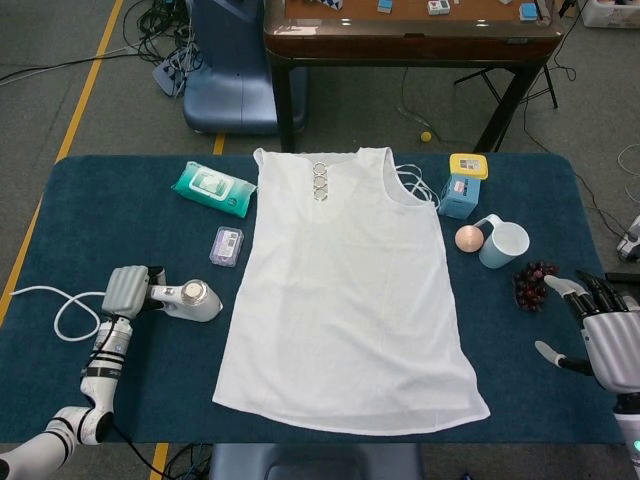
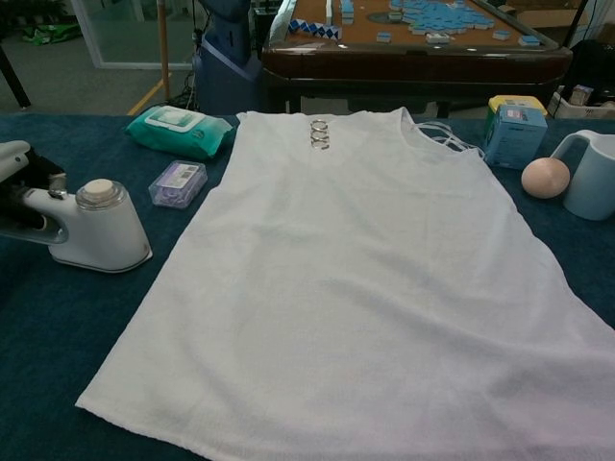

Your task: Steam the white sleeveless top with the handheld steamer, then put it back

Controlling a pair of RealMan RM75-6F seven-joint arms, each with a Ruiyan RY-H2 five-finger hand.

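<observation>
The white sleeveless top [image 1: 348, 290] [image 2: 375, 279] lies flat on the blue table, neckline with metal rings at the far end. The white handheld steamer [image 1: 192, 299] [image 2: 93, 230] sits just left of the top's left edge, its nozzle toward the garment. My left hand [image 1: 126, 290] [image 2: 17, 182] grips the steamer's handle. Its white cord [image 1: 62, 312] loops to the left. My right hand [image 1: 606, 340] hovers at the table's right edge, fingers spread and holding nothing; the chest view does not show it.
A green wipes pack [image 1: 212, 188] and a small purple packet [image 1: 227, 245] lie left of the top. A blue box [image 1: 462, 186], a pink ball [image 1: 468, 238], a white mug [image 1: 503, 243] and grapes [image 1: 533, 284] stand to its right. A brown table [image 1: 410, 30] is behind.
</observation>
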